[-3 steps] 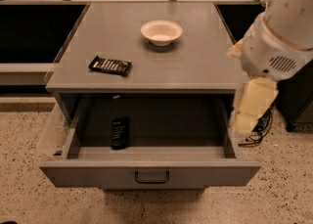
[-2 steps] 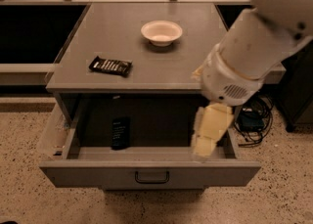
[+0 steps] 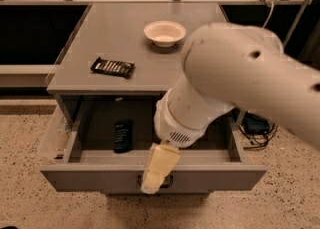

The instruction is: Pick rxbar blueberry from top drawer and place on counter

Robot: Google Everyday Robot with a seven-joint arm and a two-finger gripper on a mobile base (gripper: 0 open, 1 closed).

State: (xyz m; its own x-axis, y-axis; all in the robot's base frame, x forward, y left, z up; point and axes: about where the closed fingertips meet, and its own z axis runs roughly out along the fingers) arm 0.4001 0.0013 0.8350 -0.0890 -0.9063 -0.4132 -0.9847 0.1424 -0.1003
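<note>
The rxbar blueberry [image 3: 123,135] lies flat in the left part of the open top drawer [image 3: 90,178], a dark blue-black wrapper with faint pale print. My gripper [image 3: 158,169], cream-coloured, hangs from the large white arm [image 3: 235,83] over the middle of the drawer's front edge, to the right of the bar and apart from it. It covers most of the drawer's handle [image 3: 171,181]. The grey counter [image 3: 120,28] is above the drawer.
A black-wrapped bar with white lettering [image 3: 113,66] lies on the counter's front left. A white bowl [image 3: 164,33] stands at the counter's back middle. Cables [image 3: 256,125] lie on the floor to the right of the cabinet. The arm hides the drawer's right part.
The arm has swung from the right side of the cabinet to the left and forward. The gripper now hangs over the drawer's front middle. The bars and bowl have not moved.
</note>
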